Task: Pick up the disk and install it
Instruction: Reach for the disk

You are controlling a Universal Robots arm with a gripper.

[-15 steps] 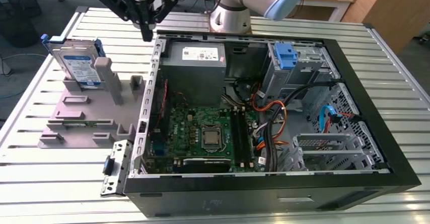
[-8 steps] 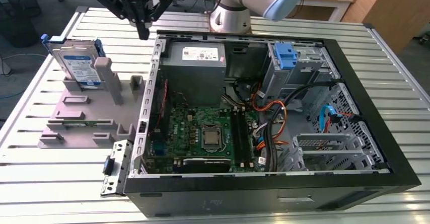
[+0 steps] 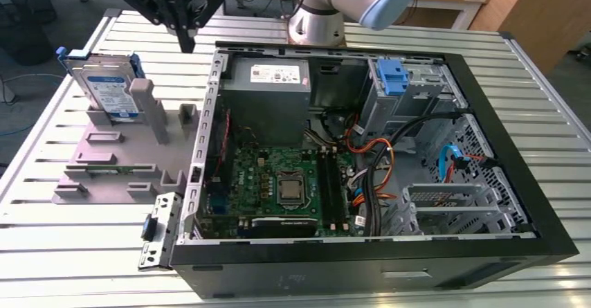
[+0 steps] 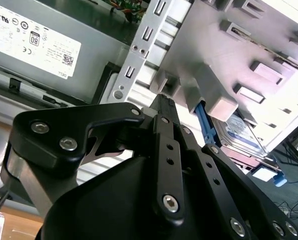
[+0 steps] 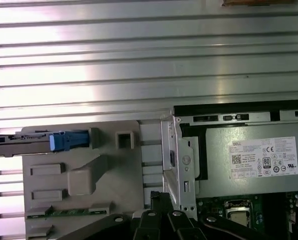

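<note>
The disk stands upright on its edge in a grey holder on the exterior view's left, its white-and-blue label facing the camera and blue rails on its sides. In the first wrist view the disk appears edge-on, and the second wrist view catches its label. My gripper hangs shut and empty above the table, higher than the disk and to the exterior view's right of it, near the case's back corner. The shut fingertips point down at the gap between holder and case.
An open computer case lies on the slatted metal table, with a grey power supply, a blue latch piece, a motherboard and loose cables inside. The grey holder has several raised pegs.
</note>
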